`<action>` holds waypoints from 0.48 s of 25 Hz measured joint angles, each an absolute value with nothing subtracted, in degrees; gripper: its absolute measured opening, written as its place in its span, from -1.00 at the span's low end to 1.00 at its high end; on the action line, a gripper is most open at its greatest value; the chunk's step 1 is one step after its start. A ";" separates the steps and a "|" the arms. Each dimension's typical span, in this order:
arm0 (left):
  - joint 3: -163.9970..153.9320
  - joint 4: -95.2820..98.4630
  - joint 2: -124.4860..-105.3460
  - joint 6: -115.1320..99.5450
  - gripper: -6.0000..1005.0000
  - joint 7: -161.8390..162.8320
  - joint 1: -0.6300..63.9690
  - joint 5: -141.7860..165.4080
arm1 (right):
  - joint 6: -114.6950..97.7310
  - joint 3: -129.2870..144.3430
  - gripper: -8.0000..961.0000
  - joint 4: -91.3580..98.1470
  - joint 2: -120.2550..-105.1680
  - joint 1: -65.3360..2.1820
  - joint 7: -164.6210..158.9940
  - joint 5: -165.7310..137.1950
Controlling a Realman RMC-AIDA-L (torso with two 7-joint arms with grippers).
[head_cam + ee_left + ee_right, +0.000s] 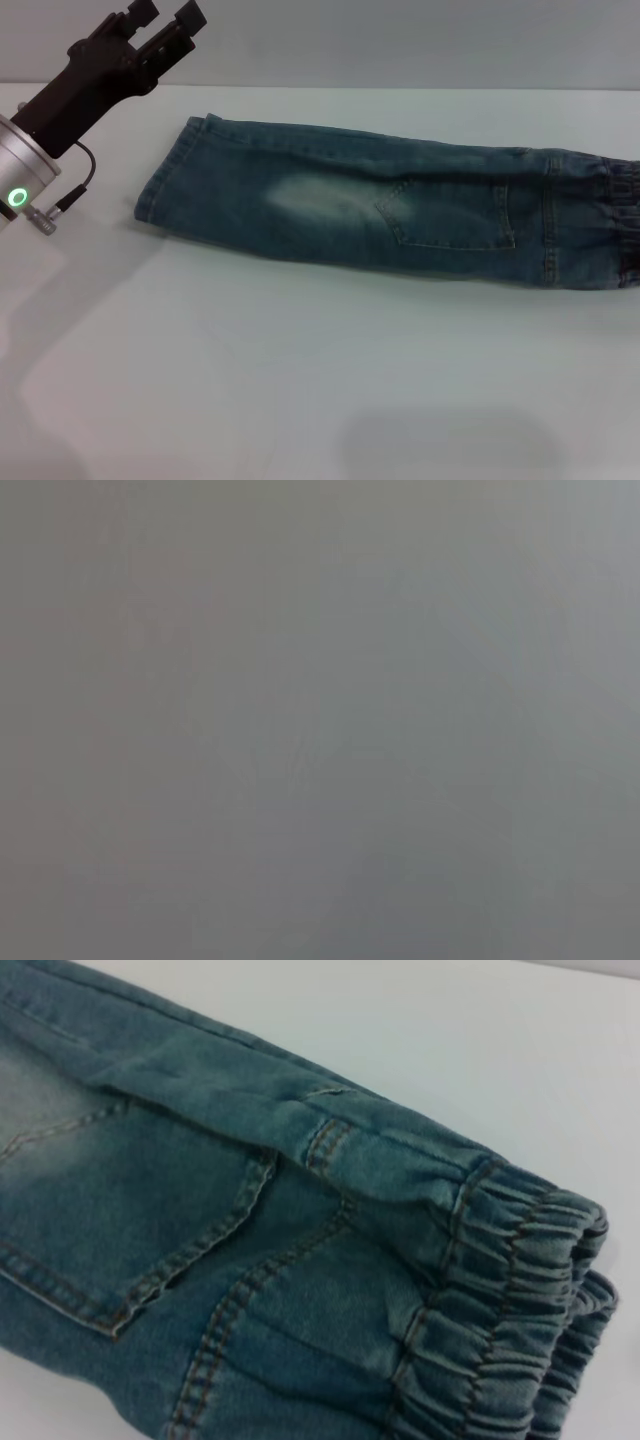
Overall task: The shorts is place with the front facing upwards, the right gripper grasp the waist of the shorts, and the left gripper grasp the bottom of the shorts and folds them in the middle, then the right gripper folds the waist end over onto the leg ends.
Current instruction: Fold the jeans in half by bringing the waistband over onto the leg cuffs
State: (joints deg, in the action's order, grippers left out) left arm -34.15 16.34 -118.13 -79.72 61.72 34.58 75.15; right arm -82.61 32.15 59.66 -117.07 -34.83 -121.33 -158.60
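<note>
the white bench (300, 380) carries one item near its middle: a pair of faded blue denim shorts (400, 205), already folded lengthwise so one leg lies on the other, with a stitched back pocket (450, 215) facing up. the shorts lie flat, running from the robot's left to its right with a slight tilt. the flat stitched leg hems (165, 190) point to the left; the gathered, ruffled elastic waistband (625, 225) lies at the right, partly cut off by the edge of the head view. the right wrist view shows this waistband (500, 1300) close up, its two layers stacked, beside the pocket corner (120, 1260). the right tool does not appear in any view. farther back on the left, the black two-finger left tool (167, 13) on its silver wrist with a green light hangs above the bench, clear of the hems, fingers spread and holding nothing. the left wrist view shows only plain grey.
</note>
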 joint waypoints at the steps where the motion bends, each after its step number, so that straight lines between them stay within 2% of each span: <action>1: -34.12 16.34 -118.13 -79.60 0.62 61.70 34.60 75.15 | -82.10 32.15 0.22 59.33 -117.20 -34.83 -121.23 -158.58; 12: -34.26 16.34 -118.04 -78.65 0.62 61.70 34.64 75.14 | -79.72 34.06 0.22 58.06 -117.72 -34.70 -120.92 -154.40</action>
